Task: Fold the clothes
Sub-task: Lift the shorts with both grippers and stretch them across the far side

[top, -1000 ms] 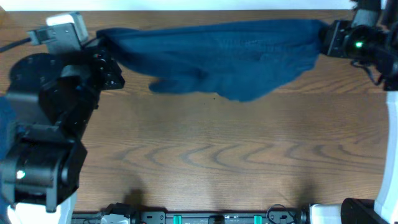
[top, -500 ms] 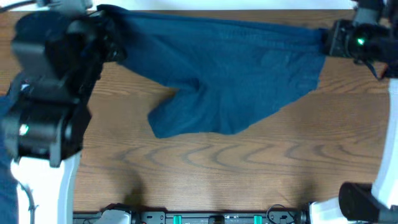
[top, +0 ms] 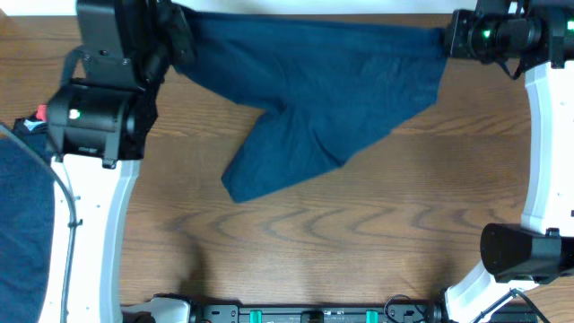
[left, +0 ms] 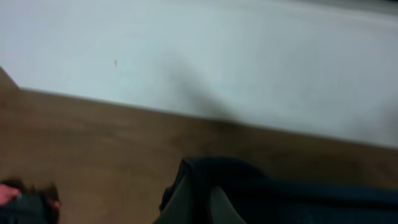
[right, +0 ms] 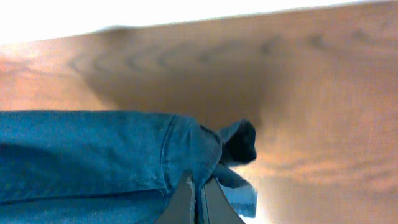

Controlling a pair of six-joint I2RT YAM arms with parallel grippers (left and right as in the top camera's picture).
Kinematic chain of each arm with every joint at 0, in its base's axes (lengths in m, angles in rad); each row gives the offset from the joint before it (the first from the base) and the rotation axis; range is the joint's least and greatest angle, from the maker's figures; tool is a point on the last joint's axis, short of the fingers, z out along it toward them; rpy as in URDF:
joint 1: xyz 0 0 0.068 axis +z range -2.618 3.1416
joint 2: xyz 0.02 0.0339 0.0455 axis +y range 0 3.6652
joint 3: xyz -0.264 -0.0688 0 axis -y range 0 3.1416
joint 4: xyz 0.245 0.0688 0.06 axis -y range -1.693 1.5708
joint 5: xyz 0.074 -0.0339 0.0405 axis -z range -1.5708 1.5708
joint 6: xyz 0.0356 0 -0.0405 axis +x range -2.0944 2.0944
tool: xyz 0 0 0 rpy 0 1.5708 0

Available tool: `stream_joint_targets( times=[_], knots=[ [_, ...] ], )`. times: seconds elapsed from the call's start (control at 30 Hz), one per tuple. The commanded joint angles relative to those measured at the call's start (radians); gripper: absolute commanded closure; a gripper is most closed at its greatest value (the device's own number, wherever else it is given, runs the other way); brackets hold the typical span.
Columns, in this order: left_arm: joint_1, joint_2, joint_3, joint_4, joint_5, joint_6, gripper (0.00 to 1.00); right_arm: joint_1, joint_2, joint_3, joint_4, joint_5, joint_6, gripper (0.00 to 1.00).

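Observation:
One of the clothes, a dark navy-blue shorts-like garment (top: pixel 332 90), is stretched along the table's far edge between both grippers. One leg trails down toward the middle of the table (top: pixel 247 179). My left gripper (top: pixel 184 38) is shut on its left top corner; in the left wrist view the fingers (left: pixel 186 208) pinch dark fabric (left: pixel 280 199). My right gripper (top: pixel 446 38) is shut on the right corner; in the right wrist view its fingertips (right: pixel 185 198) clamp the stitched hem (right: pixel 124 155). A small red piece (top: pixel 40 113) lies by the left arm.
More dark blue clothes (top: pixel 20 211) lie heaped at the table's left edge. A white wall (left: pixel 199 56) runs right behind the far table edge. The wooden table (top: pixel 359 233) shows bare in front of the garment. Arm bases stand at the near corners.
Both grippers have moved toward the far edge, holding the garment. The left arm swung down and back. The garment has spread out, and one leg now hangs lower over the table.

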Motion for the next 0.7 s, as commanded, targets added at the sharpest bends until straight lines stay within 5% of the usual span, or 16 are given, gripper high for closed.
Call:
stream_joint_targets(
  times=[0.0, 0.23, 0.53, 0.67],
  knots=[
    [0.016, -0.060, 0.148, 0.024, -0.104, 0.014, 0.94, -0.005, -0.045, 0.150, 0.055, 0.106, 0.007, 0.99],
    [0.018, -0.078, 0.227, 0.008, -0.190, 0.041, 0.94, -0.006, -0.058, 0.311, 0.096, 0.247, 0.050, 0.99],
    [0.016, -0.008, 0.225, -0.205, -0.181, 0.043, 0.94, -0.002, 0.003, 0.266, -0.420, 0.185, 0.010, 0.99],
    [0.012, -0.002, 0.225, -0.272, -0.177, -0.039, 0.94, 0.024, 0.000, 0.246, -0.451, 0.118, -0.061, 0.99]
  ],
)
